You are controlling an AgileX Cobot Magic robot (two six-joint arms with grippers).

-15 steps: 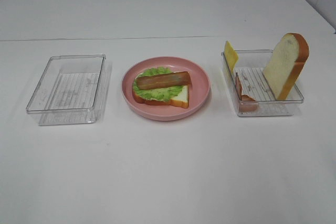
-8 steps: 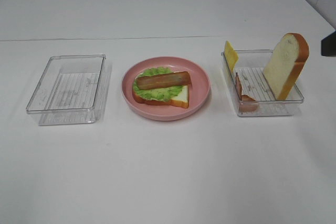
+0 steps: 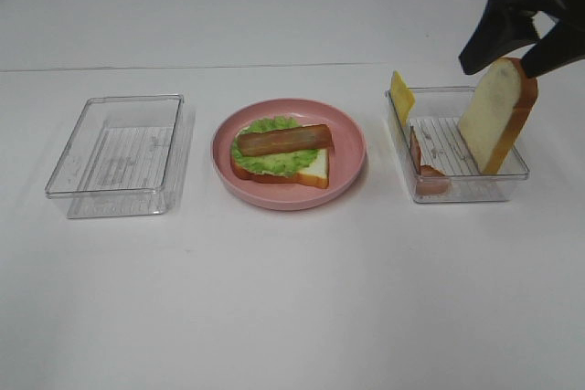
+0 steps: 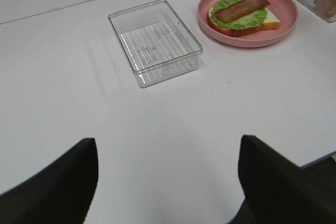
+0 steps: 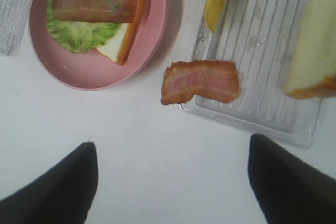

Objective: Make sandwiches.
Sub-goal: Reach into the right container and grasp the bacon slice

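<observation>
The right gripper [image 3: 500,66] is black. Just below its fingers, the upright bread slice [image 3: 494,116] is creamy white with an orange-brown crust. Near them, the cheese slice [image 3: 401,95] is yellow and the loose bacon strip [image 5: 199,81] is red-brown with pink streaks. Farther from the fingers, ruffled green lettuce [image 3: 272,163] and a streaked brown plated bacon strip [image 3: 285,140] top the white lower bread slice [image 3: 317,169] on the pink plate [image 3: 352,166]. The near tray [image 3: 457,191] and the far tray [image 3: 114,200] are clear, with ribbed lines.

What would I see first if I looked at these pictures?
Probably the pink plate in the middle of the table, with a half-built sandwich on it: green lettuce and a bacon strip on top. Next, the tall bread slice standing in the clear tray on the right, with the black right gripper open just above it.
</observation>
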